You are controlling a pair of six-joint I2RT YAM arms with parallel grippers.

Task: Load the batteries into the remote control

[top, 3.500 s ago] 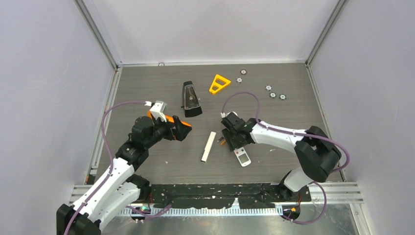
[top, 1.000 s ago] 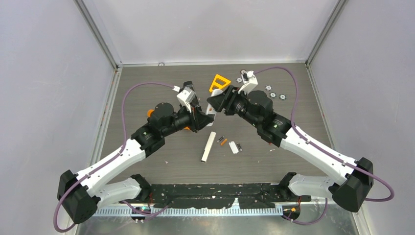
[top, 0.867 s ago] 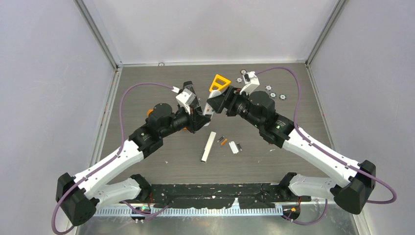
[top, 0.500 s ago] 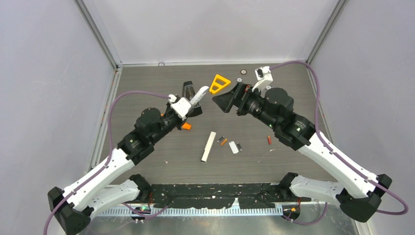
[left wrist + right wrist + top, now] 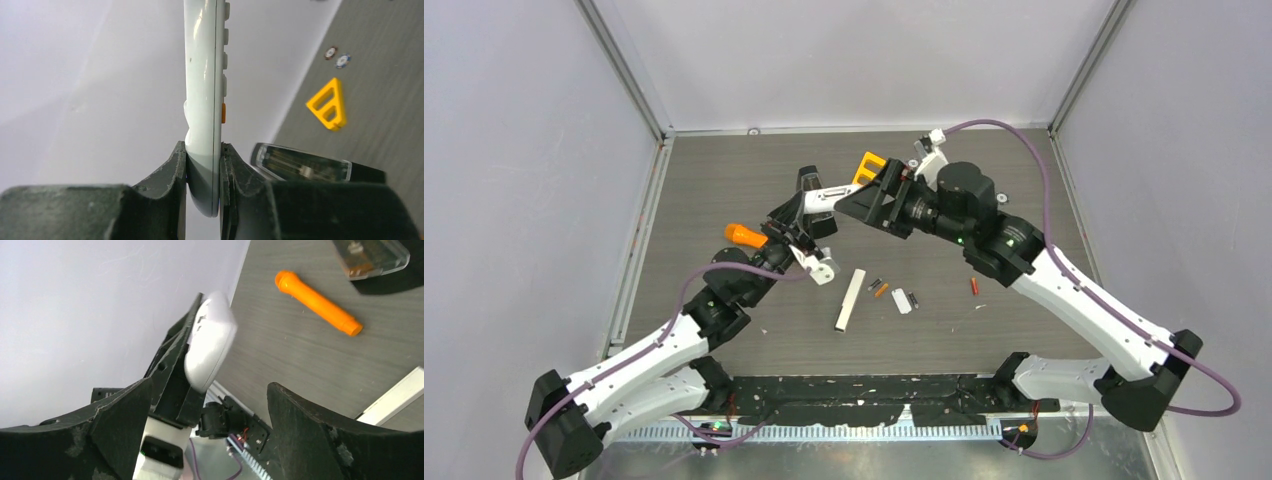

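Gripping the remote [image 5: 202, 90] by one end, the left tool [image 5: 202, 167] has both fingers [image 5: 176, 172] pressed flat on its faces. The remote is lifted clear of the surface [image 5: 724, 170], button side edge-on in the left wrist view, free end aimed at the right tool [image 5: 856, 190].

Right tool: jaws spread wide, nothing in them. Its wrist view looks between them at the remote's rounded end. Contact between remote and right fingers cannot be told.

On the surface near the middle:
- grey battery [image 5: 874, 283] and orange battery [image 5: 881, 291], side by side
- red battery [image 5: 974, 285], apart to the right
- white bar [image 5: 851, 298], just left of the pair
- small white piece [image 5: 902, 300], just right of the pair

Farther back:
- yellow triangle [image 5: 327, 104]
- clear-topped black case [image 5: 305, 165]
- orange cylinder [image 5: 317, 302], lying flat
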